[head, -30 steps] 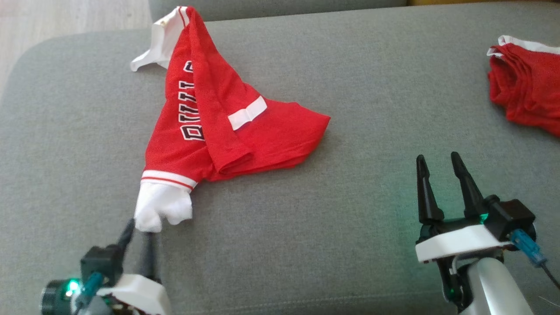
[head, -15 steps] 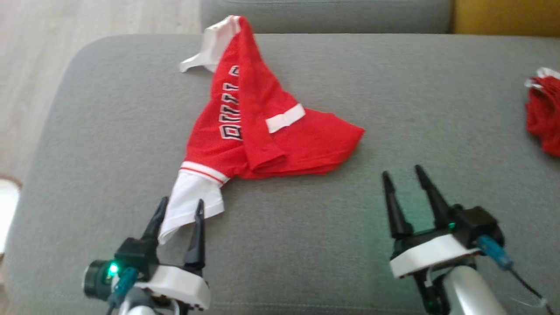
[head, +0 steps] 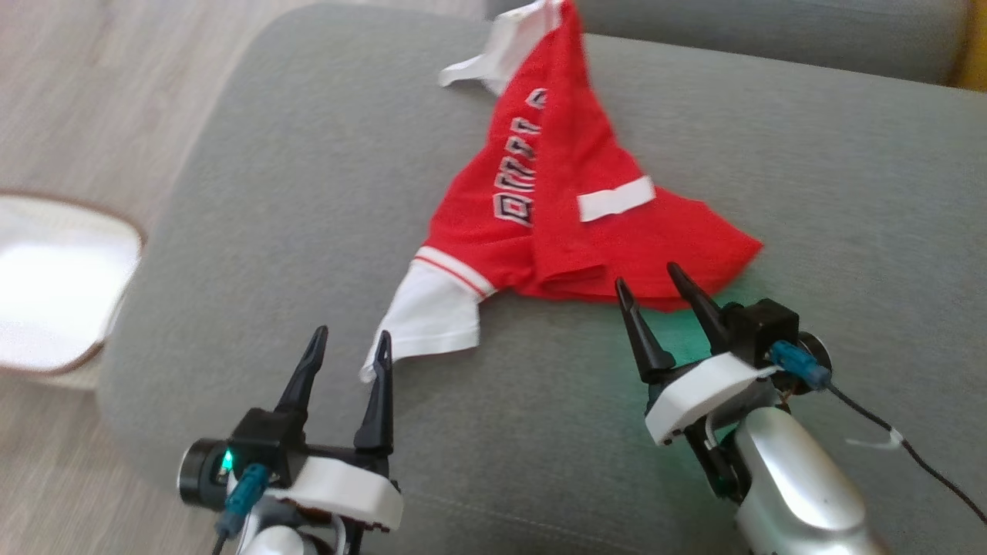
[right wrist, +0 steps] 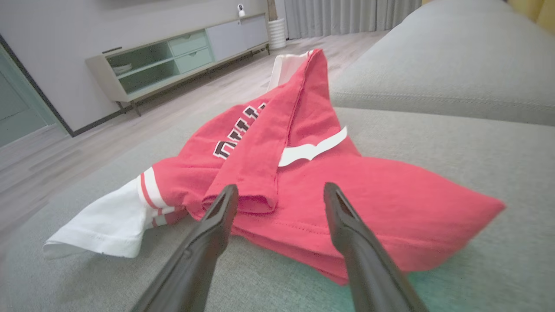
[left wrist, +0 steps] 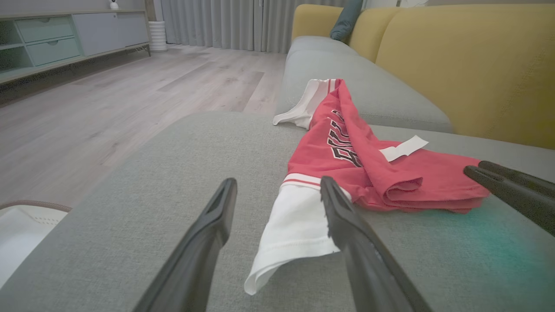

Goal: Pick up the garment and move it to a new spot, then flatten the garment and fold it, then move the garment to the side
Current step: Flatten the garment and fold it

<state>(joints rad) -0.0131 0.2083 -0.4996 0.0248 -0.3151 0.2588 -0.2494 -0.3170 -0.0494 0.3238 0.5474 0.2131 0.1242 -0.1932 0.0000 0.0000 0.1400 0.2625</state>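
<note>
The red jersey (head: 570, 208) lies bunched on the sofa cushion (head: 308, 193), its long axis running from the front-left toward the back edge; both tools are released and empty, with the left tool (head: 352, 333) just beside the white sleeve (head: 432, 316) and the right tool (head: 646, 275) at the red hem (head: 578, 289).

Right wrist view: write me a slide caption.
Open right gripper poised at the hem of a crumpled red-and-white jersey on a grey sofa.

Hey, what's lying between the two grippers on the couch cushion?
In the head view, the garment's white sleeve lies between the left gripper and the right gripper; the rest is bare gray cushion.
</note>
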